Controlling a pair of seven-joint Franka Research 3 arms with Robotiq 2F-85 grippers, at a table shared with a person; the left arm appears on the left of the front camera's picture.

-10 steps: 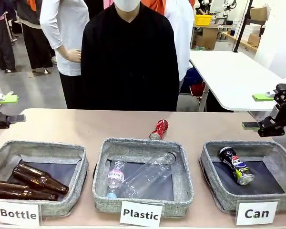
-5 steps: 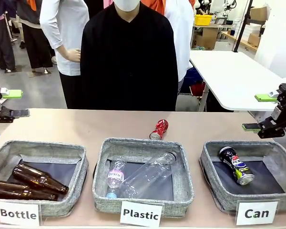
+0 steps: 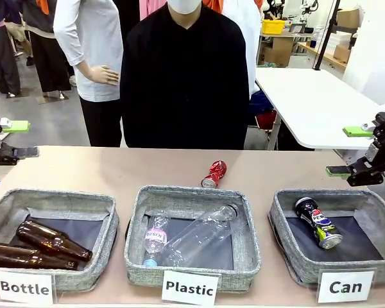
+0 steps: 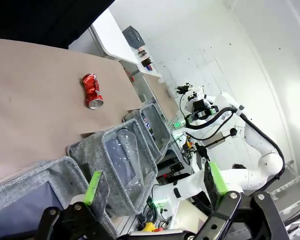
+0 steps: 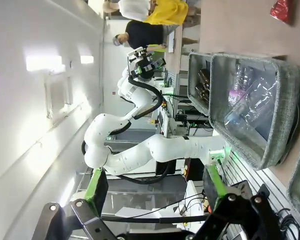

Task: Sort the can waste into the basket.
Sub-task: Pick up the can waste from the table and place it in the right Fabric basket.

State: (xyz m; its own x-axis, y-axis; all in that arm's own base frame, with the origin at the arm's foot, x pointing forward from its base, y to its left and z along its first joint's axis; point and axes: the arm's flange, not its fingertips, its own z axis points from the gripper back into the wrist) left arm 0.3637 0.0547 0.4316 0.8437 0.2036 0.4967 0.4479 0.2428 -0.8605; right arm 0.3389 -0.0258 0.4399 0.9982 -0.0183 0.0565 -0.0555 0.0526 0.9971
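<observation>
Can waste sits in two places. The dark Pepsi can (image 3: 318,222) lies on its side inside the basket (image 3: 279,208) at the lower right of the front view, where a white card (image 3: 345,286) reads "Can". The crushed red can (image 3: 214,174) lies on the bare tabletop (image 3: 83,170) at centre frame, just behind the middle basket (image 3: 136,256). On that showing, most of the sorting looks done and the red can is what remains.

The left gripper (image 3: 18,140) at the left edge and the right gripper (image 3: 348,151) at the right edge both hang above the tabletop. Each has its jaws spread wide with nothing between the green pads, probably parked clear of the baskets.

The other cards read "Plastic" (image 3: 190,287), below the clear bottles (image 3: 199,234), and "Bottle" (image 3: 24,287), below the brown bottles (image 3: 51,240). A pink label on one clear bottle is too small to read.
</observation>
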